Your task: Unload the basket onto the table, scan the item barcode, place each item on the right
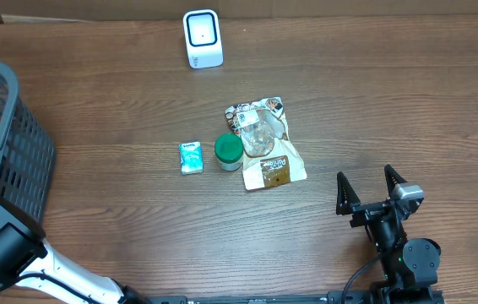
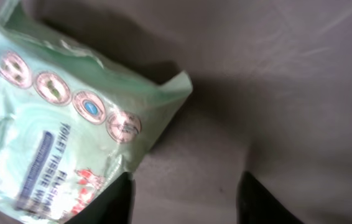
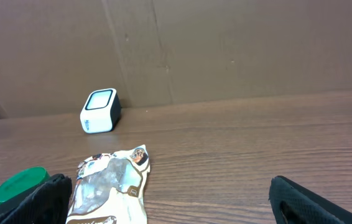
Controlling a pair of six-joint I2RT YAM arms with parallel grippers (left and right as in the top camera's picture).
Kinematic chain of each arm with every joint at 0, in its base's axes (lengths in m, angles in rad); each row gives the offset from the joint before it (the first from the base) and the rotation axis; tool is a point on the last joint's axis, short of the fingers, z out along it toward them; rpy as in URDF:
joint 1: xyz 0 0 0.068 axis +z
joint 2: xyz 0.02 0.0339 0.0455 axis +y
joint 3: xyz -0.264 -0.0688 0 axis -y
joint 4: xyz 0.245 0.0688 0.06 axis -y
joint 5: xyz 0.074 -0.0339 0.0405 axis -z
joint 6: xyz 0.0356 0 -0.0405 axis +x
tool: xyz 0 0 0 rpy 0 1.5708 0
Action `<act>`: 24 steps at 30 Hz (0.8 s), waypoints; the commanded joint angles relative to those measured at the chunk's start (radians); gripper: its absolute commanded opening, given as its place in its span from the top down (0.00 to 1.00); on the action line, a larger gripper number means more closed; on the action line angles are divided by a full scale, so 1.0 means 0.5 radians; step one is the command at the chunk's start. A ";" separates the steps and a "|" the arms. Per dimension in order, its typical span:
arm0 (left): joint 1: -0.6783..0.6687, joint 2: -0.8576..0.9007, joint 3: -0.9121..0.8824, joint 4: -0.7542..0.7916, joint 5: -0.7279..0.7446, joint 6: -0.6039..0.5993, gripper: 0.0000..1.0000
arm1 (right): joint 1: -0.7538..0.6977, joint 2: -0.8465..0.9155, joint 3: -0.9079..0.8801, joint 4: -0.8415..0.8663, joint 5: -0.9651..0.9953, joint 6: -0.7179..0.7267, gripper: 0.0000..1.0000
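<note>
1. Nothing is at the scanner (image 1: 203,38), a small white box with a dark window. It stands alone at the far edge of the wooden bench (image 1: 391,101).
2. Three items sit clustered mid-bench: a small mint packet (image 1: 190,157), a jar (image 1: 228,152) with a green lid just beside it, and a snack bag (image 1: 264,143) touching the jar on its other side.
3. In the wrist view the left jaws stand partly apart with nothing between them. A pale green wipes pack (image 2: 70,118) lies loose just beside one finger (image 2: 117,199). The surface under it is dull and blurred, so I cannot tell whether it is the floor of the basket (image 1: 7,143). From overhead the left jaws are hidden by the basket at the far left.
4. The right jaws are spread wide and empty, raised at the near right of the bench, well apart from the cluster.
5. For the three bench items the whole job seems to be left: lift one, find its barcode, and turn it to the scanner's window. Whether the wipes pack has been scanned cannot be told.
6. The wipes pack is soft, crinkled film with a pinched seam corner, likely slippery. The snack bag is flat, glossy and wrinkled. The jar is round and rigid. The basket is dark open mesh.
</note>
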 commanded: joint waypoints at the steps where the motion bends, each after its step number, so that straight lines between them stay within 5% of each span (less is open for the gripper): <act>1: -0.018 0.011 0.214 -0.168 0.034 0.024 0.00 | 0.004 -0.016 -0.021 0.010 0.004 0.005 0.00; 7: 0.047 0.012 0.273 -0.336 -0.192 0.026 0.00 | 0.004 -0.016 -0.021 0.010 0.004 0.005 0.00; 16: 0.220 0.014 0.205 -0.105 -0.186 0.223 0.01 | 0.004 -0.016 -0.021 0.010 0.004 0.005 0.00; 24: 0.247 0.014 -0.027 0.225 0.166 0.482 0.08 | 0.004 -0.016 -0.021 0.010 0.004 0.005 0.00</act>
